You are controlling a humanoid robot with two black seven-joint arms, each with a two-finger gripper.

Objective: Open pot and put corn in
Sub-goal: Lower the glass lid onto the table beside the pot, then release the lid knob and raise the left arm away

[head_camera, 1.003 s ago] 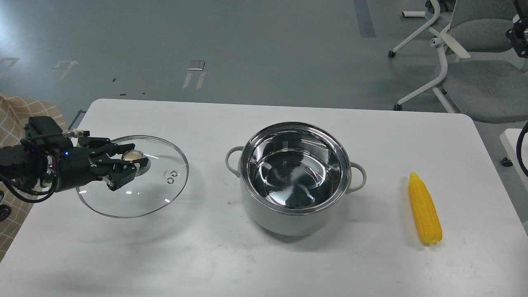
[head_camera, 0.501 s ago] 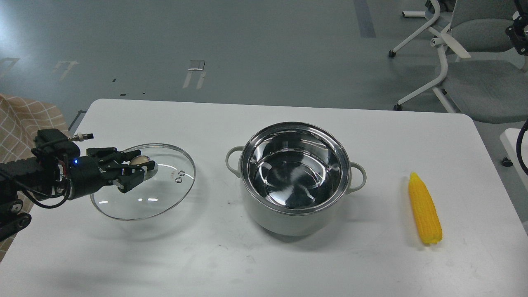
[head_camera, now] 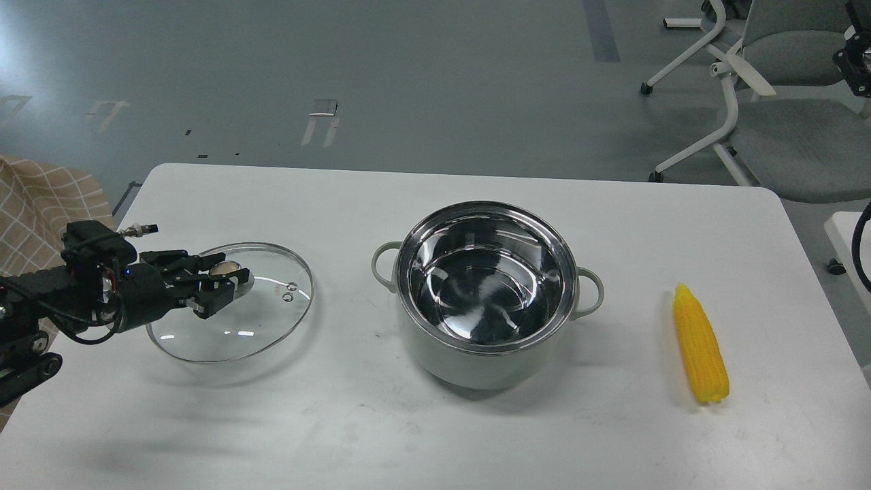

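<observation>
The pale grey-green pot (head_camera: 486,354) stands open in the middle of the white table (head_camera: 435,435), its shiny steel inside empty. The yellow corn (head_camera: 699,354) lies on the table to the pot's right, tip pointing away from me. My left gripper (head_camera: 228,278) is shut on the gold knob (head_camera: 223,269) of the round glass lid (head_camera: 265,320) and holds the lid low at the table's left side, well apart from the pot. The right gripper is only partly in view, at the top right edge.
Grey office chairs (head_camera: 782,102) stand on the floor beyond the table's far right corner. A checked beige cloth (head_camera: 41,197) lies off the table's left edge.
My left gripper has carried the lid down and slightly left toward the table. The pot and the corn have not moved.
</observation>
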